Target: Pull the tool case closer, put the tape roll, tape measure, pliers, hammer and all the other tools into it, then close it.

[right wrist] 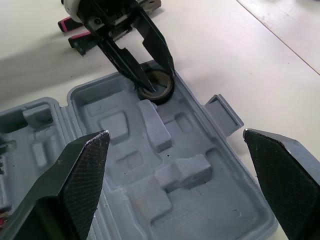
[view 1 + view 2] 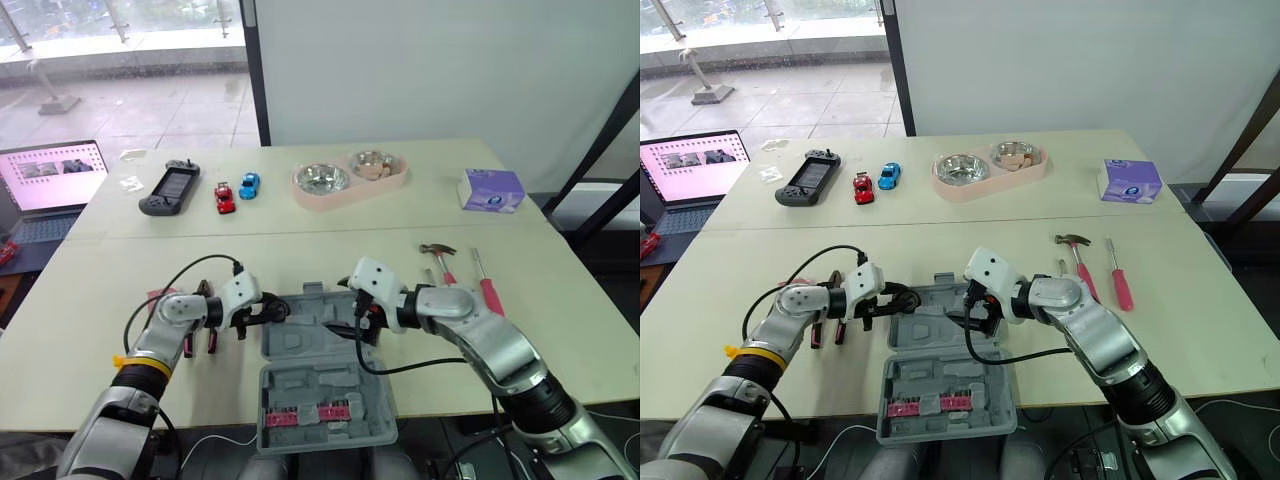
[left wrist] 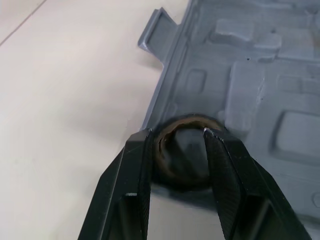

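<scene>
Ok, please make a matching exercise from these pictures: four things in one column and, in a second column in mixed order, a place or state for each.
Things
1. tape roll
2. hammer
3. right gripper
4. tool case

Places or states
a. lying open at the near edge of the table
b. open, above the case
c. between the fingers of the left gripper, at a corner of the case
d. on the table, to the robot's right of the case

Pairs: 1-c, 2-d, 3-b, 4-a
</scene>
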